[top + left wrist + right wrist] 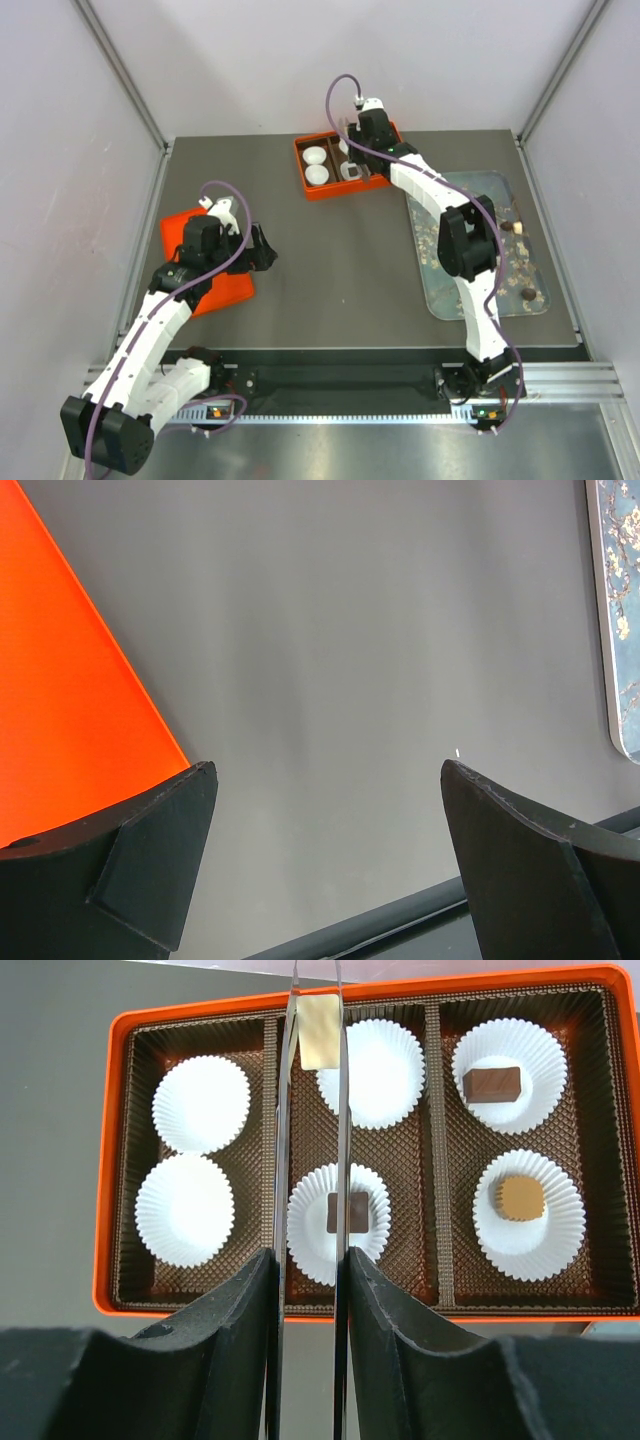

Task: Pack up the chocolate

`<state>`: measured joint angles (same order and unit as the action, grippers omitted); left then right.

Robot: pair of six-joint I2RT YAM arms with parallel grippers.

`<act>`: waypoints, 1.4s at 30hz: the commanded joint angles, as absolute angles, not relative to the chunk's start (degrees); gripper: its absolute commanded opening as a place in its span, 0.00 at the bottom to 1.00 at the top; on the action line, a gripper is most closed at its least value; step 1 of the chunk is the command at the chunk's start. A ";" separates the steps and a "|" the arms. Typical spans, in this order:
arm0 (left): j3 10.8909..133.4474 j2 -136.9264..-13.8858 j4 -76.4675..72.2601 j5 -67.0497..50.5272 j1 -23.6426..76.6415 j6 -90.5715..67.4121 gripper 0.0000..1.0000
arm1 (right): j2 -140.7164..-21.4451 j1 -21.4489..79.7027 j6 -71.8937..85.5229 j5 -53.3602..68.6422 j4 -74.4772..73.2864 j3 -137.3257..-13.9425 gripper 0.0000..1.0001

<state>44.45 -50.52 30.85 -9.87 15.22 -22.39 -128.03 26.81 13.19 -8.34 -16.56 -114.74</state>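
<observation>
My right gripper (310,1260) is shut on a pair of thin metal tongs (283,1160). The tong tips pinch a pale tan chocolate (320,1030) over the far white paper cup (380,1075) in the middle column of the orange box (105,1160). Three cups hold chocolate: a dark piece (347,1212), another dark piece (491,1083) and a tan piece (520,1197). The two left cups (201,1103) are empty. More chocolate lumps (527,295) lie on the grey-blue tray (480,190). My left gripper (330,770) stands open over bare table.
An orange lid (205,260) lies flat on the left under my left arm, its edge showing in the left wrist view as well (70,710). The box (340,165) sits at the back centre. The blossom-print tray edge (625,610) lies to the right of the left gripper.
</observation>
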 commanded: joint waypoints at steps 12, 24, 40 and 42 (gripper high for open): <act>44.38 -50.36 28.83 -10.46 14.85 -21.80 0.98 | -128.40 26.19 12.74 -10.02 -13.18 -115.40 0.33; 44.38 -51.06 28.92 -10.28 14.85 -21.88 0.98 | -131.04 25.84 12.13 -11.43 -12.83 -115.75 0.36; 44.56 -51.42 29.00 -10.55 14.85 -21.80 0.98 | -127.90 25.66 10.99 -11.69 -14.41 -118.04 0.40; 44.56 -50.89 28.92 -10.81 14.94 -21.80 0.98 | -125.08 25.66 10.99 -12.39 -15.64 -116.73 0.39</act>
<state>44.45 -51.68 30.87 -9.87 15.14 -22.39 -131.63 26.28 11.92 -10.81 -16.12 -114.80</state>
